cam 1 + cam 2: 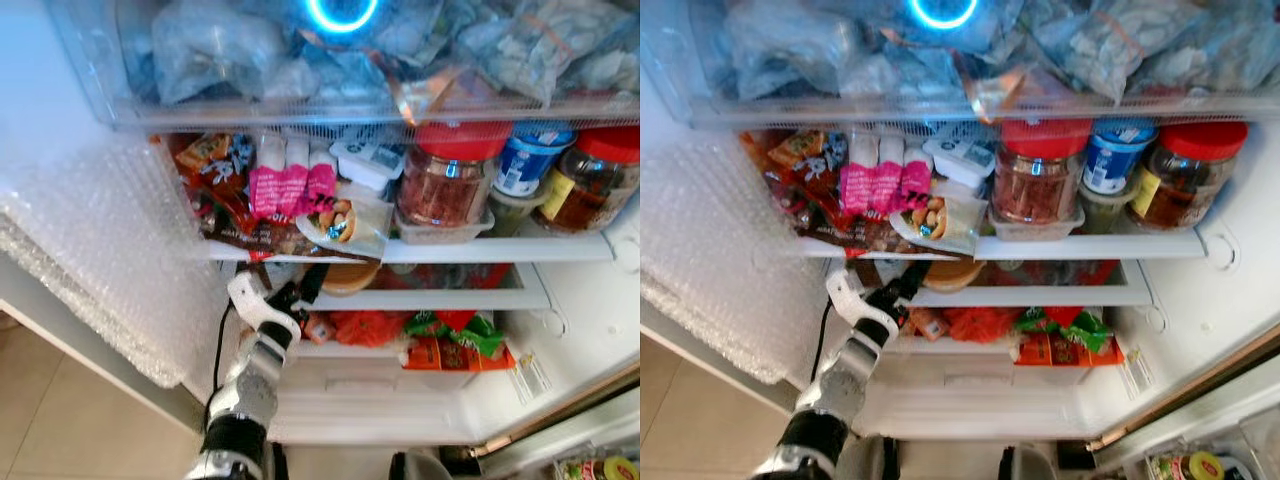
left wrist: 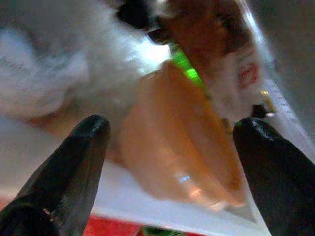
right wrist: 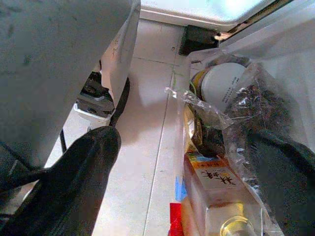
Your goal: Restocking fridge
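The fridge stands open before me with its shelves full. My left gripper [image 1: 300, 290] reaches in under the middle shelf [image 1: 450, 250], right by an orange translucent bowl [image 1: 350, 277]. In the left wrist view the gripper [image 2: 173, 124] is open, and the orange bowl [image 2: 177, 142] lies between and just beyond the two black fingers, on a white shelf edge. My right gripper [image 3: 189, 140] hangs low and open over the tiled floor, next to a clear fridge-door bin [image 3: 256, 113] holding a labelled bottle [image 3: 216, 191] and a white-lidded jar [image 3: 224, 88].
On the middle shelf stand a red-lidded jar [image 1: 447, 180], a blue tub [image 1: 525, 160], another red-lidded jar [image 1: 595, 175] and pink packets [image 1: 290, 185]. Red and green packets [image 1: 450, 340] lie lower down. Bubble wrap [image 1: 100, 260] hangs at the left. A drawer [image 1: 300, 110] of bagged food sits above.
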Available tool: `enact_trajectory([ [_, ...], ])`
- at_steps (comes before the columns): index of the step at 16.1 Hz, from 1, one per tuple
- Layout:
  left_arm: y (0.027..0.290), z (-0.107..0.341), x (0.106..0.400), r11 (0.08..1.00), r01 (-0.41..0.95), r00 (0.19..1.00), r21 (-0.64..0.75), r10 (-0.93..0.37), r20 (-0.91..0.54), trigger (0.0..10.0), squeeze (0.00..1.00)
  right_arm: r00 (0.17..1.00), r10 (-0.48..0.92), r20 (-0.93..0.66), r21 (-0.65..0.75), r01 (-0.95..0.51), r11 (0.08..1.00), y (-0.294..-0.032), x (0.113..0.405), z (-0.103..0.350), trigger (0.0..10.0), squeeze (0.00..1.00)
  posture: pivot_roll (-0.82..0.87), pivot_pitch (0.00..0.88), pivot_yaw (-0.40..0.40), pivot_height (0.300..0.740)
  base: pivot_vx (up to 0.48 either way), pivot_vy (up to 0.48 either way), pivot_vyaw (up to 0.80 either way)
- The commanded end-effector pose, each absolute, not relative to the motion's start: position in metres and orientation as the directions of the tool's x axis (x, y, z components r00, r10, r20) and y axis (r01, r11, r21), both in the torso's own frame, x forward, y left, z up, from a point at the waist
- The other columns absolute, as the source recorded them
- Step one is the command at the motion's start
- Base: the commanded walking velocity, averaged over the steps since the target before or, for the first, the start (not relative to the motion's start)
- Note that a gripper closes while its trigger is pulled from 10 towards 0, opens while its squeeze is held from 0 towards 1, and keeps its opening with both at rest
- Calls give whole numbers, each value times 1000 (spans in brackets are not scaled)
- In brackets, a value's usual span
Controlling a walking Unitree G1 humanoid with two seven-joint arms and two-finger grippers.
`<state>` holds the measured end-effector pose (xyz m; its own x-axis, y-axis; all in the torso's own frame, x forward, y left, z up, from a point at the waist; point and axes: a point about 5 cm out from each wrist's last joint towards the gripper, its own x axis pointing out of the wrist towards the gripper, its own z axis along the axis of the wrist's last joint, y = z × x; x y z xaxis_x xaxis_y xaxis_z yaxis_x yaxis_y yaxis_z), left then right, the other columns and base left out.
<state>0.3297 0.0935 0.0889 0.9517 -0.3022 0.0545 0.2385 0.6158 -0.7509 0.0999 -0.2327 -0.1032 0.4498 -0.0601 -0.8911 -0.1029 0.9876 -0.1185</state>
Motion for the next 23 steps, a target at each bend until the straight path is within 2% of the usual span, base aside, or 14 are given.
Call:
enact_trajectory([
  [1, 75, 81, 317, 590, 235, 939, -773, -342, 24, 10000, 0, 461, -33, -887, -94, -111, 989, -224, 101, -104, 10000, 0, -4, 45, 31, 640, 0, 0, 0],
  [6, 62, 84, 298, 539, 269, 893, -798, -450, -2, 10000, 0, 462, -34, -886, -95, -109, 989, -222, 100, -105, 10000, 0, -7, 29, 41, 640, 0, 0, 0],
  [16, 67, 81, 285, 539, 213, 883, -815, -464, -76, 10000, 0, 451, -34, -892, -89, -101, 991, -226, 88, -106, 10000, 0, -1, 55, 35, 640, 0, 0, 0],
  [20, 59, 73, 287, 559, 204, 861, -804, -493, -124, 10000, 0, 455, -34, -890, -91, -103, 991, -226, 90, -106, 10000, 0, -14, 63, 28, 640, 0, 0, 0],
  [23, 51, 68, 295, 540, 196, 849, -818, -511, -134, 10000, 0, 456, -32, -889, -90, -105, 990, -226, 90, -106, 10000, 0, -23, 68, 24, 640, 0, 0, 0],
])
